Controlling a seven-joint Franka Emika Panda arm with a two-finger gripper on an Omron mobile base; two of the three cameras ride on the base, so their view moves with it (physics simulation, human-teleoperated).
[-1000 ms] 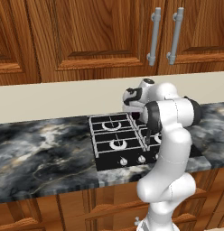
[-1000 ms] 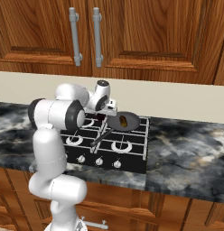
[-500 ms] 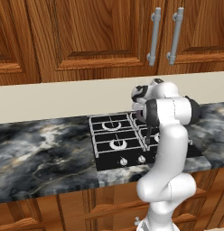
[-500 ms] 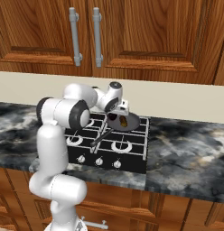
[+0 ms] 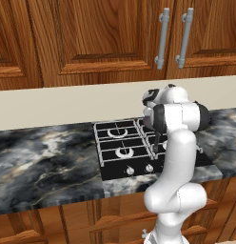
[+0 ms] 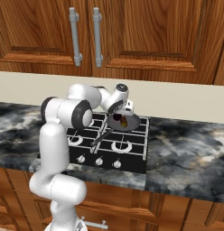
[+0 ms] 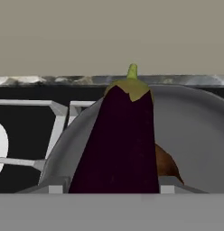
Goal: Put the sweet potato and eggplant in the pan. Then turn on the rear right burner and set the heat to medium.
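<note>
From the right side, the gripper [image 6: 124, 118] hangs low over the pan [image 6: 132, 125], which sits on the rear right burner [image 6: 134, 128] of the stove [image 6: 136, 159] with its thin black handle [image 6: 101, 138] running toward the front left. Something dark and a touch of orange show inside the pan there, too small to sort out. The hand camera makes it plain: the eggplant [image 7: 120, 144] stands lengthwise between the two finger tips, green stem pointing away, its body over the grey pan [image 7: 195, 135], so the gripper is closed on the eggplant. Just behind it to the right, the sweet potato [image 7: 165, 164] lies on the pan floor. From the left side, the arm's own bulk covers the pan and the right burners, and the two left burners [image 5: 121, 142] and the marble counter [image 5: 44, 162] show instead
</note>
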